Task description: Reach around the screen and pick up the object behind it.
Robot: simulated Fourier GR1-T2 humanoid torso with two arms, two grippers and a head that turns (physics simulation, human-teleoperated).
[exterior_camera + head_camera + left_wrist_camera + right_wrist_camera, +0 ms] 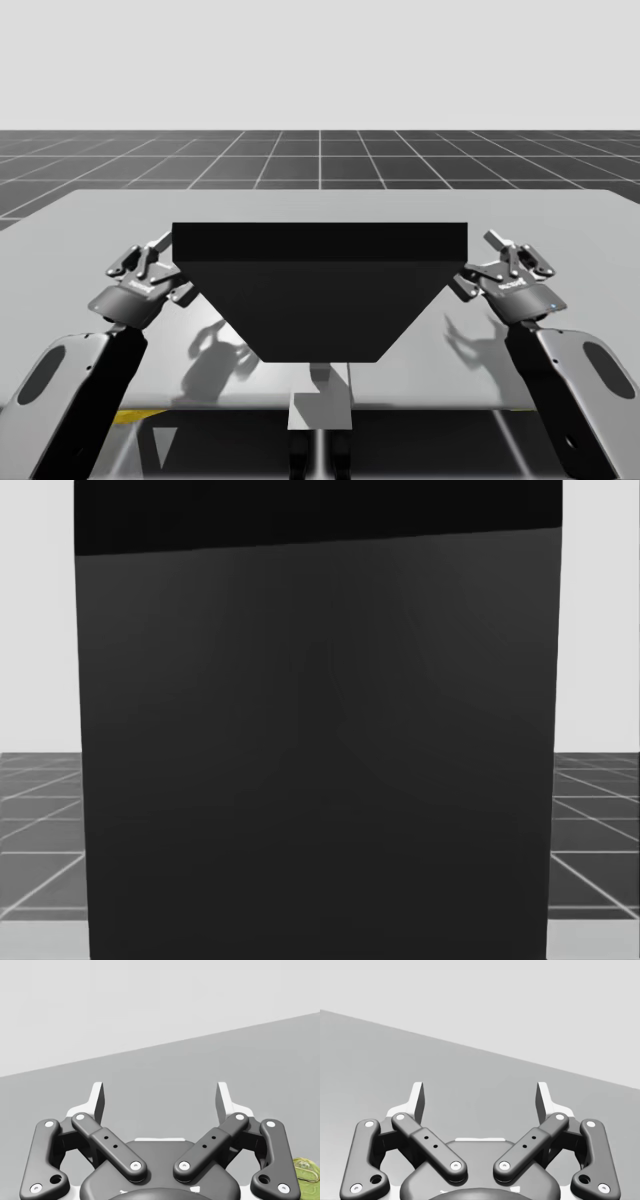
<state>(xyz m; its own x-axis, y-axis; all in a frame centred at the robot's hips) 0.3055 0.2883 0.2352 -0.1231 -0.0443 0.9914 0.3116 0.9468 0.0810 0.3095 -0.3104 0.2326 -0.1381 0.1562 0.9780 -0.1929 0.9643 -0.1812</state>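
Note:
A tall black screen (318, 285) stands mid-table and blocks most of the head view as a dark panel (320, 750). My left gripper (157, 256) hovers open just off the screen's left edge; its fingers (97, 1100) are spread with nothing between them. A small yellow-green object (306, 1171) peeks out beside that gripper, low and to its right. My right gripper (510, 253) is open at the screen's right edge, fingers (544, 1100) wide apart over bare table.
The grey table (90, 230) stretches back behind the screen. Beyond its far edge lies a dark gridded floor (320, 160). A narrow grey post (320, 385) stands at the near table edge, below the screen.

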